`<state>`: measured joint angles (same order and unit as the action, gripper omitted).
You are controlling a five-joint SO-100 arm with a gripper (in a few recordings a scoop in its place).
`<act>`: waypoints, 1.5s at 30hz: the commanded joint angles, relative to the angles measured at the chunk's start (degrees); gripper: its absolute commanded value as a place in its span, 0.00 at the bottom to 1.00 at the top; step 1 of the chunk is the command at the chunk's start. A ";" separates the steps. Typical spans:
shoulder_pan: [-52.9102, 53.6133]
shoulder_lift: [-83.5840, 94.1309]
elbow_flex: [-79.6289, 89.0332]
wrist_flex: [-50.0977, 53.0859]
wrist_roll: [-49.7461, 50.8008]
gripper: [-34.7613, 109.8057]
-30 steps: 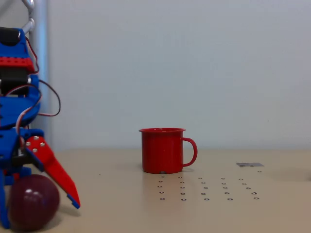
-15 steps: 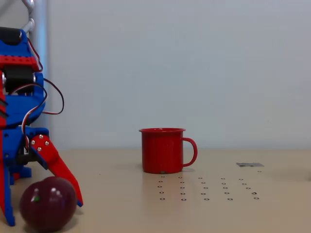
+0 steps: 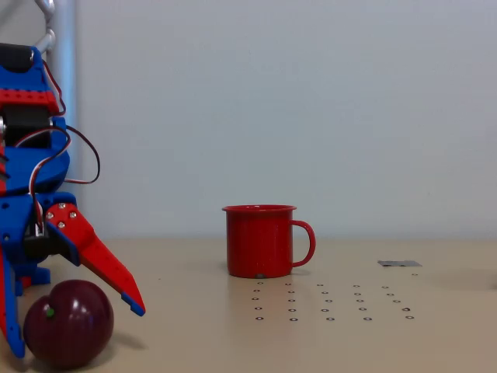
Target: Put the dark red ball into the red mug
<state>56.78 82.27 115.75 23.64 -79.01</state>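
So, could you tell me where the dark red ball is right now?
In the fixed view the dark red ball sits on the table at the lower left, between the open fingers of the gripper, well left of the red mug.

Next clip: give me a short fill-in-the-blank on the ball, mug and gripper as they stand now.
1. The dark red ball rests on the ____.
2. The red mug stands ____, handle to the picture's right.
3. The gripper is ____, its fingers straddling the ball.

Missing words: table; upright; open
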 commanded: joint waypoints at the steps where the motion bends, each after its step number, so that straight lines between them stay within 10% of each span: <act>1: 0.53 3.52 -3.69 -1.58 -1.76 0.51; 45: -1.14 7.91 -2.90 1.49 4.83 0.26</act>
<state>56.95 82.97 115.75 24.52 -75.85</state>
